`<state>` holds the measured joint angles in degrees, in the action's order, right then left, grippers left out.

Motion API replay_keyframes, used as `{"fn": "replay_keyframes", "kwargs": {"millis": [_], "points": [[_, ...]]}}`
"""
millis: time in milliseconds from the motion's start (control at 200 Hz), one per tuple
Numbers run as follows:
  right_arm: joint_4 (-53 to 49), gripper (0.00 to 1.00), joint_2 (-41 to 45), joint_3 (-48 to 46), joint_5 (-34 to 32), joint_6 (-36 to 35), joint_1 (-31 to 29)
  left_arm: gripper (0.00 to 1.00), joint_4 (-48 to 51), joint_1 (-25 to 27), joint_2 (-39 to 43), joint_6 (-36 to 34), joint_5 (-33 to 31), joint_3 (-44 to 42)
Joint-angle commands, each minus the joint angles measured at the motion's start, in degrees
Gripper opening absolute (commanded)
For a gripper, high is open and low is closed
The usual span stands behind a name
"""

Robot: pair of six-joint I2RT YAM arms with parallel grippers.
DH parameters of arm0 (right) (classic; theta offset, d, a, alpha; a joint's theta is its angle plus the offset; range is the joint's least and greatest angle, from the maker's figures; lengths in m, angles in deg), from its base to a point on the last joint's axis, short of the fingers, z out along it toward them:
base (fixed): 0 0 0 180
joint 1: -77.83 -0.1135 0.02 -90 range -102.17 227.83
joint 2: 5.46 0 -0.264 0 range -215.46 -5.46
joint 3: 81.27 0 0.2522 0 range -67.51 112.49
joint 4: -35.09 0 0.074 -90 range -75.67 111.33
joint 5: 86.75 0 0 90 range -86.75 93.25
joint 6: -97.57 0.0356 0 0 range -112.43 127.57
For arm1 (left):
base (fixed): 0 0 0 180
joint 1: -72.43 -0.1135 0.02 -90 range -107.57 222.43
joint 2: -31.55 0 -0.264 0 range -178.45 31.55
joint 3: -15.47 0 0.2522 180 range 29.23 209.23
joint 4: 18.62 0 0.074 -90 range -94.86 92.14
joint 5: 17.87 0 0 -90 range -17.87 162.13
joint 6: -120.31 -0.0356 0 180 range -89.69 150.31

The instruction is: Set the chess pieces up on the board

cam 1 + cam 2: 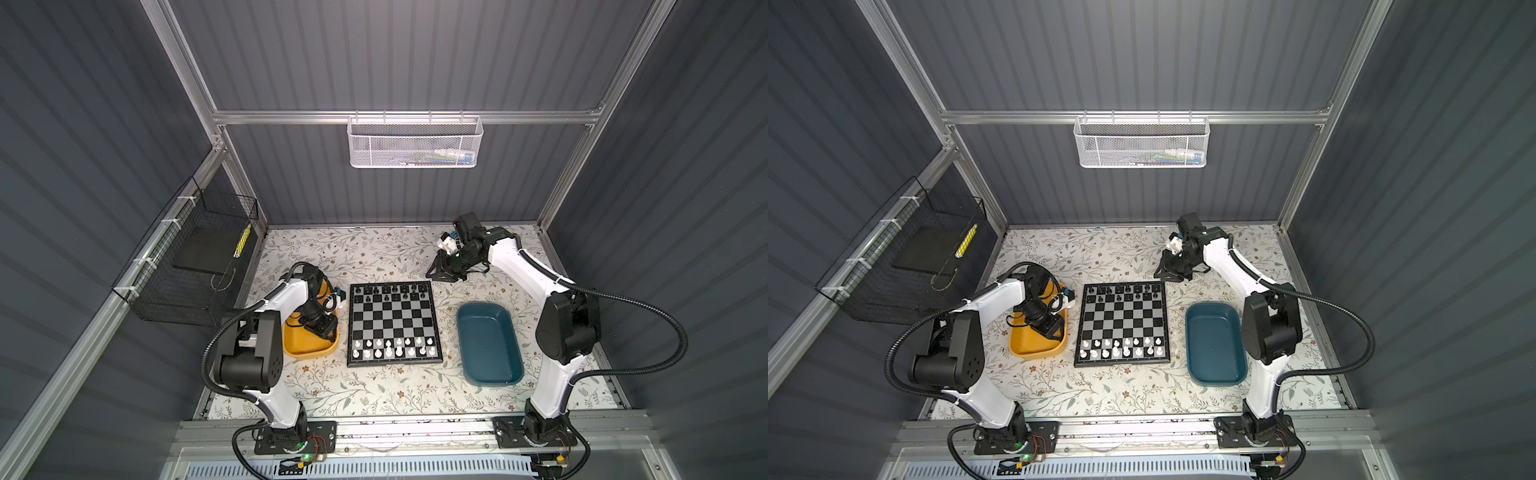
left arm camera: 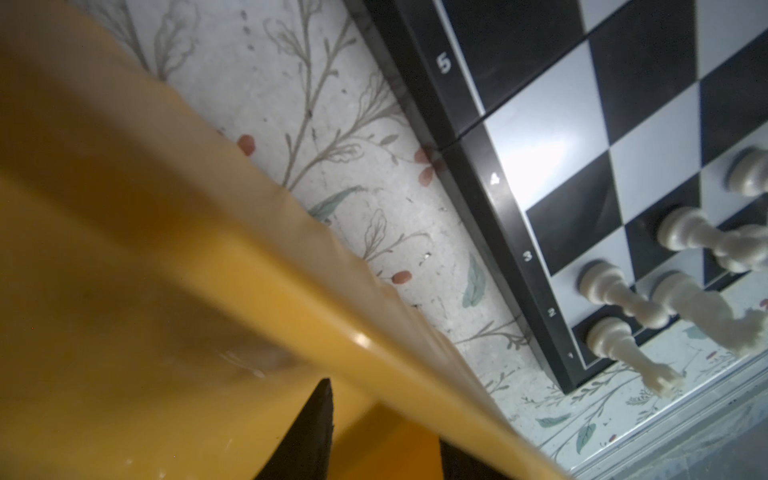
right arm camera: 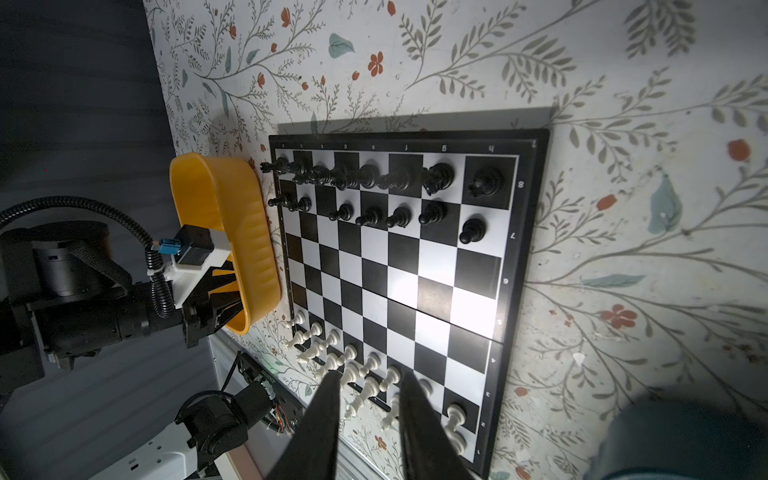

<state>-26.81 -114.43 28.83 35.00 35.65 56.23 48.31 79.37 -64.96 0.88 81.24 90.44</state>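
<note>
Where the board lies: the board sits flat at the middle of the worktop, square-on in both top views.
Board appearance: black and silver-grey chequers inside a black rim printed with white numerals; a fold seam crosses the middle.
Black chess pieces: upright on the two far rows.
White chess pieces: upright on the two near rows, several off the centre of their squares.
Left edge: the yellow tray lies just beside the rim, with a thin strip of worktop between.
Right edge: the teal tray lies near, with a wider strip of worktop between.
Open room: the four middle rows show bare chequers; a broad band of worktop lies in front of the near edge.
Left end effector: sits inside the yellow tray, jaws partway apart, nothing visible between the fingers.
Right end effector: hangs above the worktop just beyond the board's far right corner, jaws set to a narrow gap, nothing between them.
</note>
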Motion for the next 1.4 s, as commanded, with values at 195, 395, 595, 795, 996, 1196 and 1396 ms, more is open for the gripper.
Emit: {"fn": "replay_keyframes", "kwargs": {"millis": [195, 395, 595, 795, 996, 1196, 1396], "points": [[-1.61, 0.28, -1.6, 2.22, 0.69, -0.65, -0.45, 0.4, 1.31, 0.16, 0.45, -2.08, 1.53, -0.23], [-1.31, 0.28, -1.8, 2.2, 0.75, -0.65, -0.4, 0.41, 0.97, 0.84, 0.36, -2.12, 0.97, -0.39], [-1.0, 0.28, -1.82, 1.94, 0.84, -0.65, -0.45, 0.41, 0.09, 1.54, 0.21, -1.1, 0.8, -0.64], [-0.9, 0.28, -1.95, 2.03, 0.89, -0.67, -0.45, 0.38, -0.5, 2.07, 0.25, 0.16, 0.86, -1.32], [-0.75, 0.28, -2.1, 2.22, 1.07, -0.57, -0.48, 0.35, -0.62, 2.2, 0.58, 0.01, 0.49, -1.93], [-0.76, 0.28, -2.26, 2.29, 1.04, -0.5, -0.54, 0.34, -1.41, 2.24, 1.06, 0.4, 0.12, -2.1], [-0.99, 0.28, -2.25, 2.42, 1.08, -0.68, -0.5, 0.37, -1.93, 2.29, 0.55, 1.17, 0.75, -1.55]]}}
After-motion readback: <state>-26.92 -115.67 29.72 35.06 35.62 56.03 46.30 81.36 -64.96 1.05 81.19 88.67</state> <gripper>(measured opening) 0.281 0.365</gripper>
